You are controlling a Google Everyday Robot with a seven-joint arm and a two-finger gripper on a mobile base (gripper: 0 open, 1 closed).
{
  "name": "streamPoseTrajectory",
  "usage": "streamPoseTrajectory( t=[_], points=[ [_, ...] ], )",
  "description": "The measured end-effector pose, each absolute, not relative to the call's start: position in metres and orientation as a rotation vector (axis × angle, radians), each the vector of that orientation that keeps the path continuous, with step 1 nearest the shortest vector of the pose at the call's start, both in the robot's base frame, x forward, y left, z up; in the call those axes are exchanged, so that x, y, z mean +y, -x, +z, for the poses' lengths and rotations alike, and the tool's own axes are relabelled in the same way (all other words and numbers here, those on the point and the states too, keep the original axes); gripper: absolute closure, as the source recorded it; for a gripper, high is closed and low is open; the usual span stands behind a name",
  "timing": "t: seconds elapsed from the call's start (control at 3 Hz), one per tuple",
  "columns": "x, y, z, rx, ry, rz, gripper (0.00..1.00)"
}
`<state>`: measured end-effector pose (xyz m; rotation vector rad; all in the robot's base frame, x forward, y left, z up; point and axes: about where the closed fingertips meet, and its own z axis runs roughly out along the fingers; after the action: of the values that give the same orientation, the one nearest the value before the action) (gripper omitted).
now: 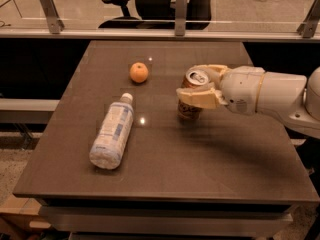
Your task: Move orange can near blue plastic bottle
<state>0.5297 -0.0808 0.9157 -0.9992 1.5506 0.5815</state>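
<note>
The orange can [191, 95] stands upright near the middle of the dark table [165, 159], its silver top showing. My gripper [199, 88] comes in from the right and is shut on the can, one finger in front and one behind. The blue plastic bottle [113, 132] lies on its side at the table's left, white cap pointing to the back. The can is about a bottle's width to the right of the bottle's cap end.
A round orange fruit [139, 72] sits behind the bottle, left of the can. A glass railing with metal posts [180, 11] and an office chair [150, 1] stand beyond the table's far edge.
</note>
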Motion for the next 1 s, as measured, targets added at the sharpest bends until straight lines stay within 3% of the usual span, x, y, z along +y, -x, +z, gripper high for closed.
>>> streamPoseTrajectory(
  t=[1.0],
  points=[
    [-0.044,-0.482,0.912,1.646,1.017,0.616,1.0]
  ],
)
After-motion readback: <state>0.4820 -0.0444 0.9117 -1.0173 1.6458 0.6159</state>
